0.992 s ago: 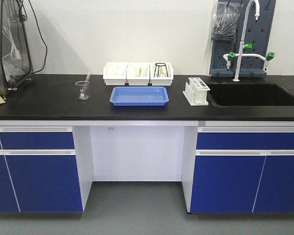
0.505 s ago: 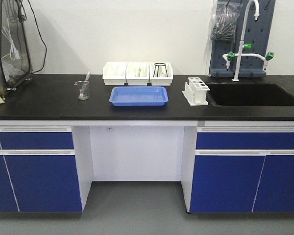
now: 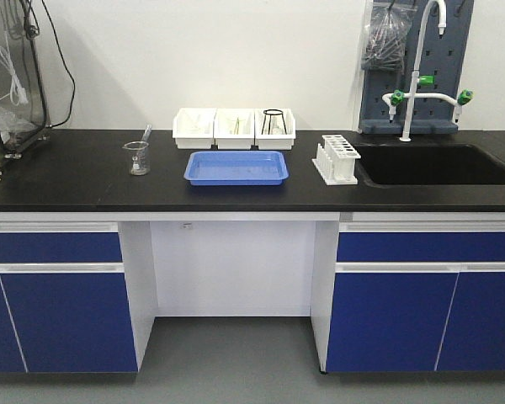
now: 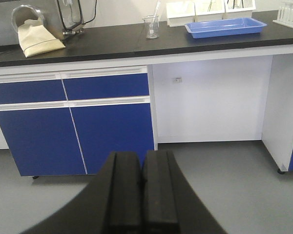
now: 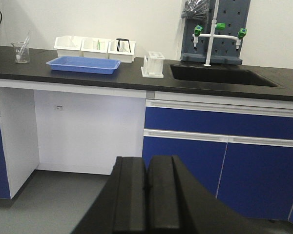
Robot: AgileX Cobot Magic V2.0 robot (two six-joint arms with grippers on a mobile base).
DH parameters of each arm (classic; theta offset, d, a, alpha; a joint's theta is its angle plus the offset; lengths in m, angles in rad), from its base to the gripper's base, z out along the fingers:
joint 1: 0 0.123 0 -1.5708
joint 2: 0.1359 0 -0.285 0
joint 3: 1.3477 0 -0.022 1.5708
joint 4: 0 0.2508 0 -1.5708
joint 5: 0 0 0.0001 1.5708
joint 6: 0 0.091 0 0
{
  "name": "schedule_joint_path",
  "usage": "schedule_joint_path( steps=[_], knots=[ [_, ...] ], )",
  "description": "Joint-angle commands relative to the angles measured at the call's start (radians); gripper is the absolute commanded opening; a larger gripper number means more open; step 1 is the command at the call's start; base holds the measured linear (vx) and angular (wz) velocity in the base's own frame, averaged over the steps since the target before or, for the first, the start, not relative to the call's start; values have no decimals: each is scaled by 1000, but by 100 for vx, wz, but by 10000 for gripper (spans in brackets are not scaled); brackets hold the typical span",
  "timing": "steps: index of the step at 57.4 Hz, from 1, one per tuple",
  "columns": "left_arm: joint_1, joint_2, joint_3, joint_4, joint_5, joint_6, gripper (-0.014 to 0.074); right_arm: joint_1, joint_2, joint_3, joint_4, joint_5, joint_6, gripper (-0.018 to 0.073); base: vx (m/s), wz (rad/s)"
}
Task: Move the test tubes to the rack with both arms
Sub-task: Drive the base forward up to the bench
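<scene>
The left fingers (image 4: 124, 195) and right fingers (image 5: 132, 195) are clenched empty (rack (image 3: 336, 160) stands beside sink (image 3: 438, 156)).

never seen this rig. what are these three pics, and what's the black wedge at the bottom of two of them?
Two-armed robot on a wheeled base, facing a lab counter. The wide picture is from a camera on its front. The other two are from a camera on each wrist, looking along the arm; the black wedge is that arm's pincer: the left pincer in one, the right pincer in the other. Both are shut and hold nothing. On the counter, left to right: a glass beaker, a blue tray with three white bins behind it, and a white rack beside the sink.
</scene>
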Motion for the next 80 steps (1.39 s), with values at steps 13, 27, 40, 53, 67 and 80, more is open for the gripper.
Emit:
schedule_joint_path(
  steps=[13, 27, 40, 53, 67, 80],
  knots=[
    [-4, -13, -26, -1, -79, -2, -4, -7, -13, 14, -1, -81, 0, -9, 15, 3],
    [-4, -13, -26, -1, -79, -2, -4, -7, -13, 14, -1, -81, 0, -9, 16, 3],
    [-4, -13, -26, -1, -79, -2, -4, -7, -13, 14, -1, -81, 0, -9, 17, -11],
    [-4, -13, -26, -1, -79, -2, -4, -7, -13, 14, -1, -81, 0, -9, 21, -7],
    [-4, -13, -26, -1, -79, -2, -4, -7, -13, 14, -1, -81, 0, -9, 23, -5],
    [-4, -13, -26, -1, -79, -2, -4, -7, -13, 14, -1, -81, 0, -9, 26, -3]
  ],
)
